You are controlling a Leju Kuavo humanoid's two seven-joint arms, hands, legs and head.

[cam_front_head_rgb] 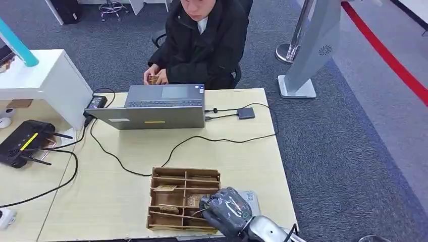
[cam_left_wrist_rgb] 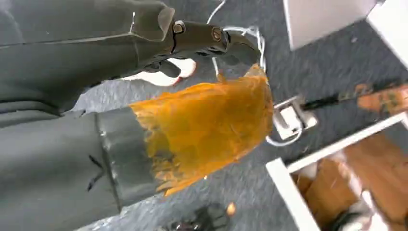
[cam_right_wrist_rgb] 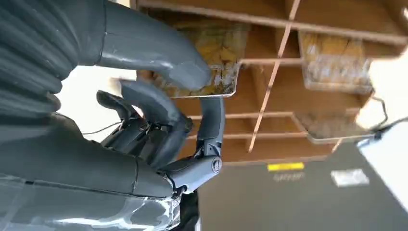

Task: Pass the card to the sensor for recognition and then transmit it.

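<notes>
A cardboard divider box (cam_front_head_rgb: 171, 174) lies near the table's front edge and holds several worn yellowish cards. My right hand (cam_front_head_rgb: 227, 207) reaches into its near right compartment. In the right wrist view my right hand (cam_right_wrist_rgb: 159, 110) pinches one card (cam_right_wrist_rgb: 219, 48) between the thumb on its face and a finger under its edge, and the card is still inside the box. A small dark sensor box (cam_front_head_rgb: 246, 113) lies by the laptop, wired to it. My left hand (cam_left_wrist_rgb: 144, 120) hangs above the floor with its fingers apart, holding nothing.
An open grey laptop (cam_front_head_rgb: 156, 108) stands at the table's far side, with black cables running across the tabletop. A person in black (cam_front_head_rgb: 202, 35) sits behind it holding a small brown thing. A router (cam_front_head_rgb: 22, 142) lies on the left table. A grey-white flat item (cam_front_head_rgb: 252, 197) lies beside the box.
</notes>
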